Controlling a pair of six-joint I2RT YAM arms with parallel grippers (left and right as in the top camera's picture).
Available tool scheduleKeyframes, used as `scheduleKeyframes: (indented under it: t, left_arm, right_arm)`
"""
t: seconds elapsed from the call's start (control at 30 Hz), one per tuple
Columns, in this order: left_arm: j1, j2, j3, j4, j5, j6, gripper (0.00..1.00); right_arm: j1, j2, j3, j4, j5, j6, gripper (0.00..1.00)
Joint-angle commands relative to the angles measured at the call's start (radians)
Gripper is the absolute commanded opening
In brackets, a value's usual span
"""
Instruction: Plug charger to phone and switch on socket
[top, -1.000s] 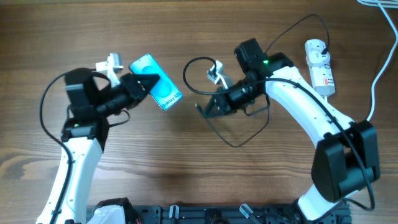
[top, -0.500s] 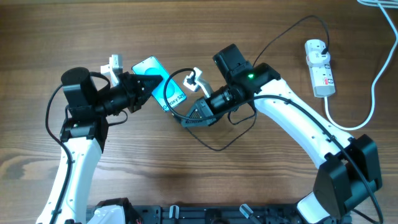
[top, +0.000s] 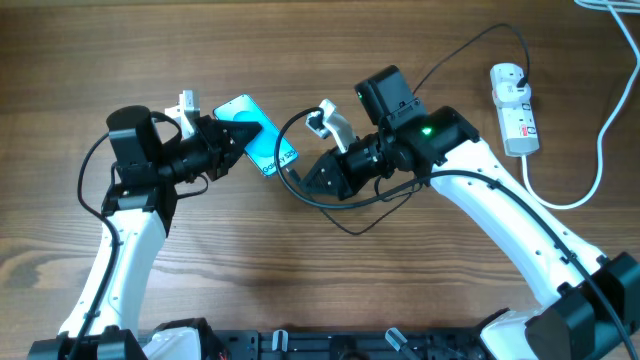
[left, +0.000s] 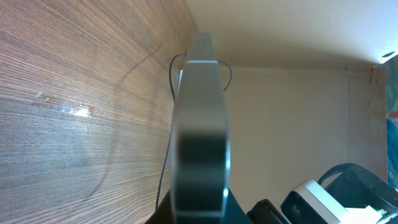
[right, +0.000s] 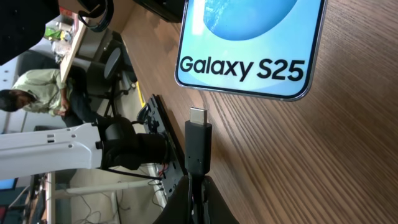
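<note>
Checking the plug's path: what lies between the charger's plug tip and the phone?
Only bare wooden table, shown in the right wrist view; the charger plug sits just short of the Galaxy S25 phone.

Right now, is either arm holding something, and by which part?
The left pincer grips the phone across its middle; the right pincer holds the charger just behind its plug tip.

Pointing the charger (right: 198, 146) tip straight at the Galaxy S25 end of the phone (right: 249, 37). Just short of it, not touching.
</note>
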Motion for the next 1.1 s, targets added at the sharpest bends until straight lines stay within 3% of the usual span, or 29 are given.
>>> scheduleKeyframes:
  t: [0.0, 0.27, 1.07]
  left_arm:
    - [-0.003, -0.002, 0.014, 0.007, 0.024, 0.02, 0.04]
    - [-0.003, -0.002, 0.014, 0.008, 0.044, 0.02, 0.04]
    - [-0.004, -0.002, 0.014, 0.015, 0.077, 0.024, 0.04]
  right_arm:
    - [0.012, -0.013, -0.002, -0.005, 0.008, 0.007, 0.05]
    - [0.067, -0.012, -0.003, 0.013, 0.185, 0.089, 0.05]
    - [0.068, -0.01, -0.003, 0.058, 0.187, 0.089, 0.05]
